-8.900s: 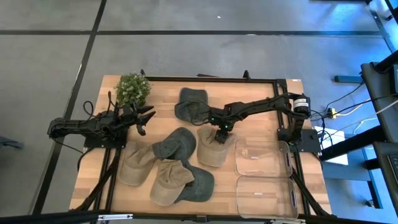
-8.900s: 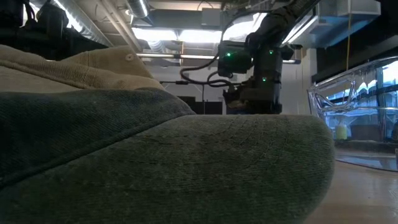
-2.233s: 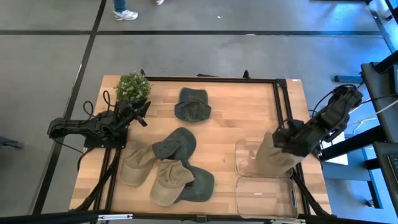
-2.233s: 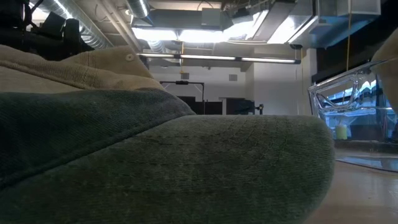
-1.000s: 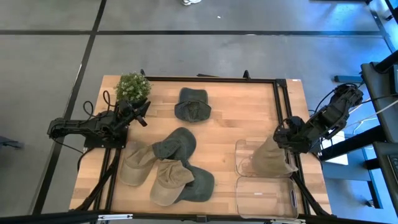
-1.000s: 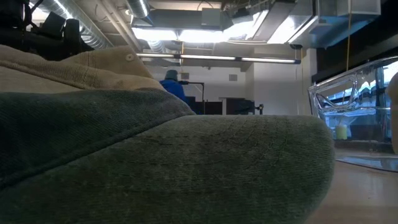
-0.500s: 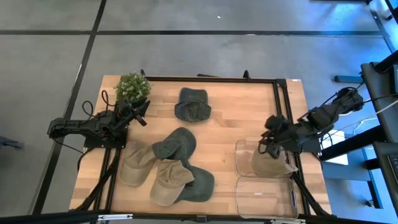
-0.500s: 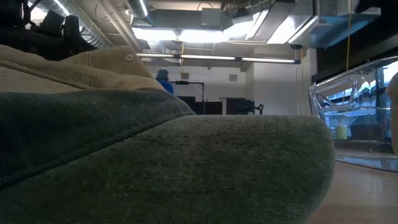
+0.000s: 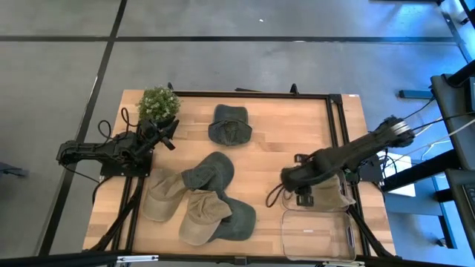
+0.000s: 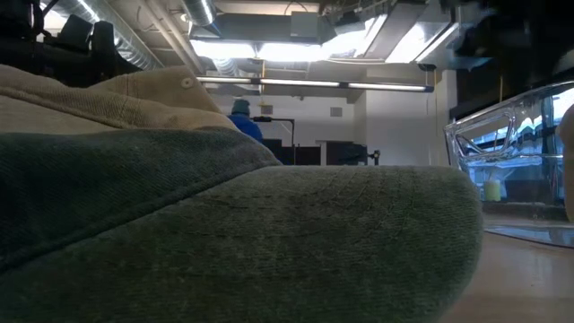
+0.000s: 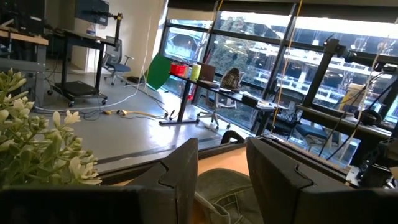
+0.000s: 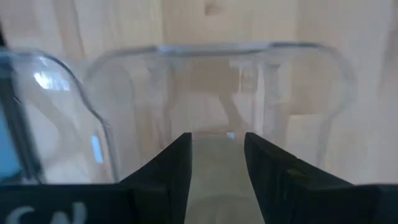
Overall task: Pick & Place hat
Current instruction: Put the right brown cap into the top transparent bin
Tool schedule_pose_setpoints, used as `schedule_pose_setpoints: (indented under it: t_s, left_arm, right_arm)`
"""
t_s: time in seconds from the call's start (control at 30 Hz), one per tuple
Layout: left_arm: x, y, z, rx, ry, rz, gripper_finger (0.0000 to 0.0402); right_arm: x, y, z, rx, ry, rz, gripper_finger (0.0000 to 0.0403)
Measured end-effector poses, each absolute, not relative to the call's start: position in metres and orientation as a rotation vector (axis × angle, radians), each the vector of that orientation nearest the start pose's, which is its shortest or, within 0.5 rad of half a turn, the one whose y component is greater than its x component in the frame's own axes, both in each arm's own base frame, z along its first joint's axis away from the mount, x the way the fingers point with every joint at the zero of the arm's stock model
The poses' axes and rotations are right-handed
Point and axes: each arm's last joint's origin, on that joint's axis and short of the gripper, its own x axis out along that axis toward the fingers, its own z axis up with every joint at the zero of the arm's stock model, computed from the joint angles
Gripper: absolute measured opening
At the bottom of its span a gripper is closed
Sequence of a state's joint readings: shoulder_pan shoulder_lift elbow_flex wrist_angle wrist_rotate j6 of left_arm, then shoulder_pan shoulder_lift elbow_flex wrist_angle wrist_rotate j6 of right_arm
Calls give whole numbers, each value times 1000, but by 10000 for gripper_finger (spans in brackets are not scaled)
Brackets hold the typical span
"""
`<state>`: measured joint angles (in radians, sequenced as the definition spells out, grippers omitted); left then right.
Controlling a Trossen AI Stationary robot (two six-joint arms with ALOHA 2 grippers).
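Tan hat (image 9: 330,194) lies in clear bin (image 9: 291,202) — right end effector (image 9: 291,184) open, empty, just beside.

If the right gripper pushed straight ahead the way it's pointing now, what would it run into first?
Most likely the tan hat in the clear bin: the right gripper, fingers apart and empty, sits over the tan hat inside that bin and points down. Beyond it is the bin floor. Depth is uncertain.

i see grey floor (image 9: 59,67) crossed by dark lines, tall windows (image 11: 261,56) behind desks (image 11: 242,93), an office chair (image 11: 115,62), and bright ceiling strip lights (image 10: 305,49).
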<state>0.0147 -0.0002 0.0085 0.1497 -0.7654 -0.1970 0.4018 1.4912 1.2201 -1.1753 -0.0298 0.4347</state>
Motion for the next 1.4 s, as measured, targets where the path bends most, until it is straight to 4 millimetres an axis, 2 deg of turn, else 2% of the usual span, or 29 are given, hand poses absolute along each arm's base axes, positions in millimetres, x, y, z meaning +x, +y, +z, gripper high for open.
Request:
schedule_pose_setpoints:
  t_s: [0.13, 0.27, 0.4, 0.63, 0.73, 0.9, 1.17, 1.4]
  left_arm:
    - [88, 21, 179, -246, -227, 762, 132]
    - [88, 21, 179, -245, -224, 761, 132]
    - [88, 21, 179, -245, -224, 761, 132]
    - [88, 21, 179, -246, -225, 761, 132]
    - [88, 21, 179, -245, -224, 762, 132]
    - [88, 21, 179, -245, -224, 762, 132]
    - [88, 21, 179, -244, -223, 762, 132]
    - [88, 21, 178, -240, -212, 763, 132]
  right_arm:
    - [255, 110, 239, 16, 1559, 80, 148]
    - [260, 112, 226, -16, 1598, 90, 142]
    - [251, 112, 213, 7, 1583, 82, 111]
    - [225, 107, 185, 74, 1596, 95, 12]
    - [219, 104, 176, 74, 1624, 76, 10]
    - [210, 100, 171, 68, 1699, 23, 5]
    - [189, 88, 177, 11, 1881, -232, 4]
    - [188, 87, 178, 38, 1886, -282, 6]
